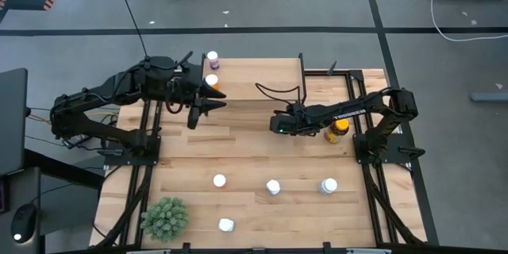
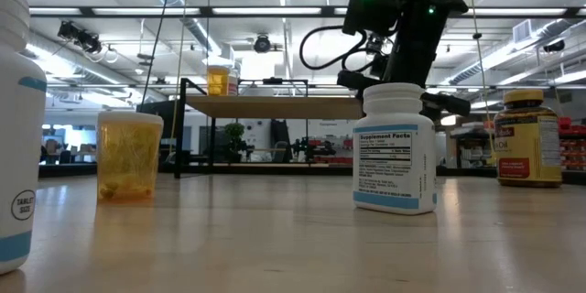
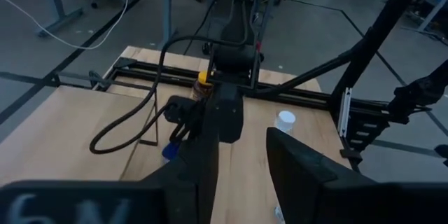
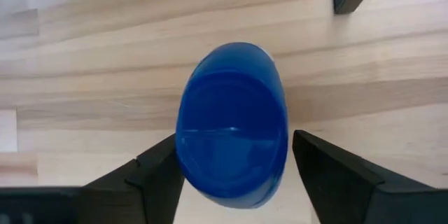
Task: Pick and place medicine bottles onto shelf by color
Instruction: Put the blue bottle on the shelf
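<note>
We see a blue bottle point(image 4: 231, 122) upright on wood, four white-capped bottles point(image 1: 273, 186) standing near the front edge, an orange bottle point(image 2: 218, 80) on the shelf point(image 2: 275, 106)

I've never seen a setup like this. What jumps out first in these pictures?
Two dark arms lean in over a wooden table. The right gripper stands open around a bright blue bottle near the table's middle, while the left gripper, open and empty, hovers near the shelf. White bottles dot the near side, beside a green spiky plant.

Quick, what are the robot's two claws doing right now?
Left gripper: open, holding nothing, up over the table by the shelf.
Right gripper: open, fingers either side of the blue bottle, not squeezing it.
</note>
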You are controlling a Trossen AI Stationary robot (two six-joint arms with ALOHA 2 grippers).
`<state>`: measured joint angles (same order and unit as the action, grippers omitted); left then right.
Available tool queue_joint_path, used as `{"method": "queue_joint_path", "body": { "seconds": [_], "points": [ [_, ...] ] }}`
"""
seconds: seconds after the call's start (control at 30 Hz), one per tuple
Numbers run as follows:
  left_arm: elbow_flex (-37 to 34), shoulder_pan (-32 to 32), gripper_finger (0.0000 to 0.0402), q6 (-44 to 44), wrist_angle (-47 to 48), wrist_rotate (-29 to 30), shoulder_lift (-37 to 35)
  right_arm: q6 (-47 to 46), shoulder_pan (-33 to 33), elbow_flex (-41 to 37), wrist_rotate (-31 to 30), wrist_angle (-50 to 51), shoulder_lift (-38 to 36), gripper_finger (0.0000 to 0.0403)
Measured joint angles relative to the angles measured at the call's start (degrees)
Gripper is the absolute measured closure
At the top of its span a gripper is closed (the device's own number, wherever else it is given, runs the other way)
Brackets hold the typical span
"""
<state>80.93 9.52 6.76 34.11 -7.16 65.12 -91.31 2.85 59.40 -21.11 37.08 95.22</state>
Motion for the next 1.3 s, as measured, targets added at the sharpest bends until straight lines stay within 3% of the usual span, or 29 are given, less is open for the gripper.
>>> {"method": "queue_joint_path", "body": {
  "seconds": [0.37,0.77,0.9,1.03,1.2,1.3],
  "points": [
    [0.0,0.0,0.0279,-0.1,1.3,0.0,0.0,1.3,-0.3,0.0,-0.3,0.0,0.0,0.0196],
    [0.0,0.0,0.0289,0.0,1.3,0.0,0.0,2.0,-5.2,1.0,5.0,-6.6,-0.1,0.0199],
    [0.0,0.0,0.0288,2.2,1.9,0.0,-0.4,5.0,-7.0,7.6,3.1,-5.8,-0.1,0.0199],
    [-0.1,0.0,0.029,4.4,1.5,0.0,-1.8,16.1,-6.8,18.1,2.0,-0.4,-0.1,0.0199],
    [0.0,0.5,0.0291,4.3,1.6,0.0,-3.5,31.5,-4.8,32.3,3.0,13.3,-0.1,0.0199],
    [0.0,1.6,0.0289,4.4,1.6,0.0,-3.8,37.0,-2.5,38.5,-0.2,20.8,-0.1,0.0199]
  ]
}}
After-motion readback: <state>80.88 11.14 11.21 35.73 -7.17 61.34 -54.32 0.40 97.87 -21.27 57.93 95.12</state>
